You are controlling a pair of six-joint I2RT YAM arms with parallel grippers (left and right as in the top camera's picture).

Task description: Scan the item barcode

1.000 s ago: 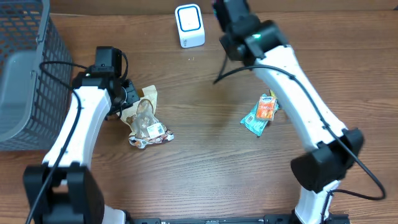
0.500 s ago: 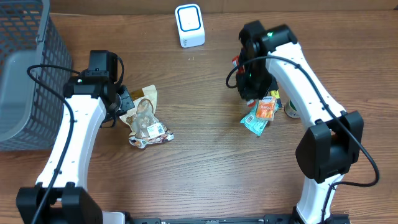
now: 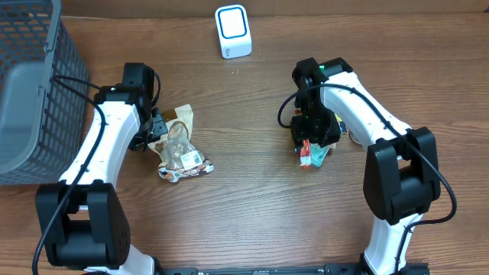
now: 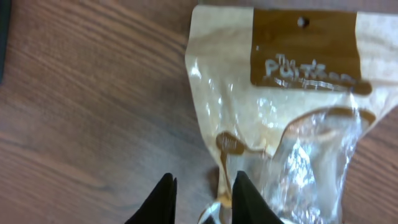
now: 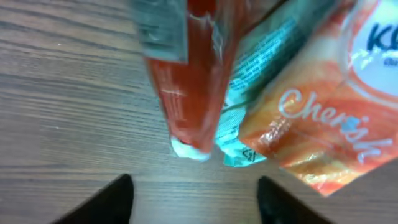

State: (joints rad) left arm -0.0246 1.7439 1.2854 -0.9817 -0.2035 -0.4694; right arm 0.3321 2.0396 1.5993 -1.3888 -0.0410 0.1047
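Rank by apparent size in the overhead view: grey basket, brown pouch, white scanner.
1. grey basket, largest even though the frame cuts it off.
2. brown pouch.
3. white scanner, somewhat smaller than the pouch.

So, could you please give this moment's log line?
left gripper: narrowly open at brown pouch | right gripper: open over packets

overhead straight down over table [image 3: 252, 198], both wrist views close, facing down
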